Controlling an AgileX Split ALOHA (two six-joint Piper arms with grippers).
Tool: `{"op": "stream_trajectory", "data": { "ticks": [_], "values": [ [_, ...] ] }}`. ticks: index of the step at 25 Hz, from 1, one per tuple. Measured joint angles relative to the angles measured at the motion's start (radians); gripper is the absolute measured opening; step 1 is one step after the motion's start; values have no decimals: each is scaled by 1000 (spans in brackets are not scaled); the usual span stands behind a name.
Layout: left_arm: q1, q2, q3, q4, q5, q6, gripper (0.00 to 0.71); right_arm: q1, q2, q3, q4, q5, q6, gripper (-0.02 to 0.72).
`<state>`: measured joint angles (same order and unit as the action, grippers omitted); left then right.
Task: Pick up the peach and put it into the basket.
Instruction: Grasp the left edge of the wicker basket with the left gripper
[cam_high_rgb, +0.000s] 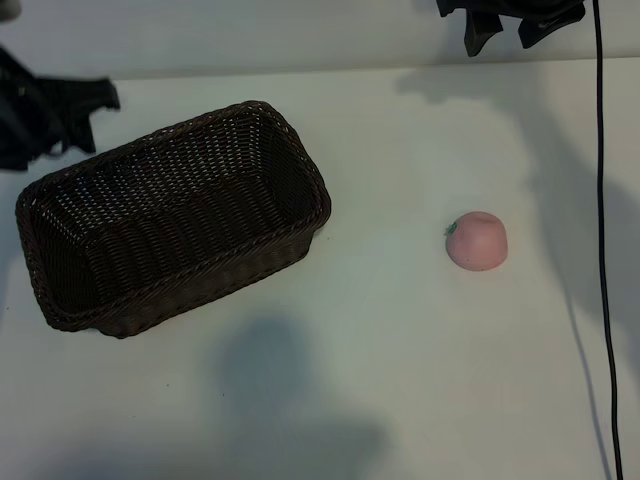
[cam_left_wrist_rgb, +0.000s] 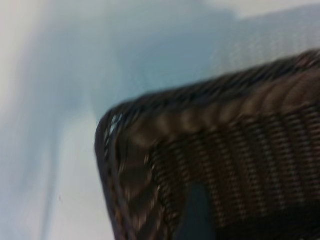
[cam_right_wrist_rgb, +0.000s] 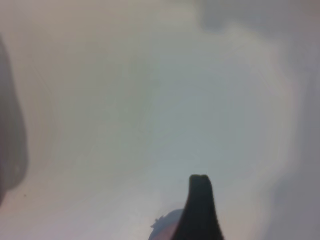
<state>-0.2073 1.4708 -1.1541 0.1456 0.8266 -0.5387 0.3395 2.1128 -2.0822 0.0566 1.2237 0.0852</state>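
The peach (cam_high_rgb: 477, 241), small, round and pale pink with a green stem bit, lies on the white table to the right of centre. The basket (cam_high_rgb: 170, 215), dark-brown wicker, stands empty and askew on the left. My right gripper (cam_high_rgb: 503, 38) hangs open at the far edge, beyond the peach and well apart from it. In the right wrist view one dark fingertip (cam_right_wrist_rgb: 199, 200) covers part of the peach (cam_right_wrist_rgb: 167, 226). My left gripper (cam_high_rgb: 95, 115) is open by the basket's far left corner and holds nothing. The left wrist view shows the basket's braided rim (cam_left_wrist_rgb: 225, 125) close up.
A black cable (cam_high_rgb: 603, 250) runs down the right side of the table, to the right of the peach. Bare white tabletop (cam_high_rgb: 380, 380) lies between the basket and the peach and along the near edge.
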Motion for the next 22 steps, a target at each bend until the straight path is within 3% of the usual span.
{"op": "stream_trajectory", "data": {
  "ticks": [12, 16, 22],
  "values": [
    [0, -129, 318, 110, -84, -219, 566, 0, 0, 0, 0, 0, -11, 557],
    [3, -129, 365, 126, -108, -258, 566, 0, 0, 0, 0, 0, -12, 537],
    [52, -129, 378, 128, -130, -268, 566, 0, 0, 0, 0, 0, -12, 520]
  ]
}}
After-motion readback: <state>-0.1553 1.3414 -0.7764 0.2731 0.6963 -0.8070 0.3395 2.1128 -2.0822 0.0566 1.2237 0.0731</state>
